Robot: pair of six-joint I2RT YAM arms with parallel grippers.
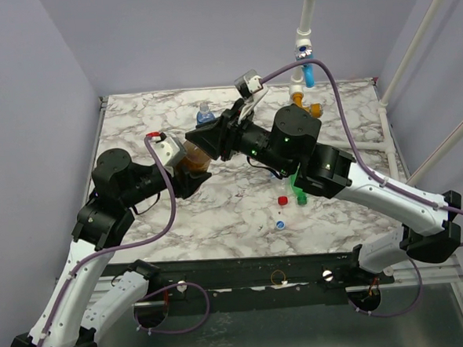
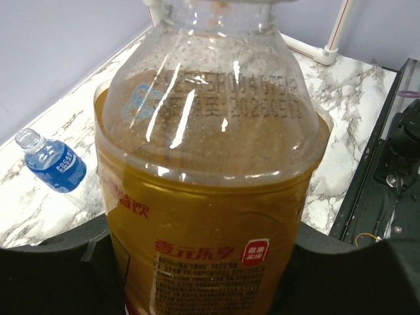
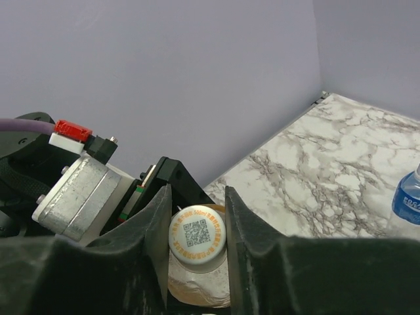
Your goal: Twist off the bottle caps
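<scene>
The white marble-patterned table (image 1: 140, 218) carries a small clear bottle with a blue label (image 1: 205, 113), which stands upright just beyond the right gripper (image 1: 208, 143), towards the far edge. Back from that gripper, towards the arm bases and off to the right, a red cap (image 1: 283, 200) lies beside a green piece (image 1: 300, 194) partly hidden under the right arm. A bluish-white cap (image 1: 280, 225) lies a little nearer the bases, apart from both.

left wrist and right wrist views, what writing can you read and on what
"POCARI SWEAT": blue label of the small bottle.
Date code and red Chinese print on the amber bottle: too blurred to quote.
QR code ringed by orange print on the white cap: too small to read.
</scene>
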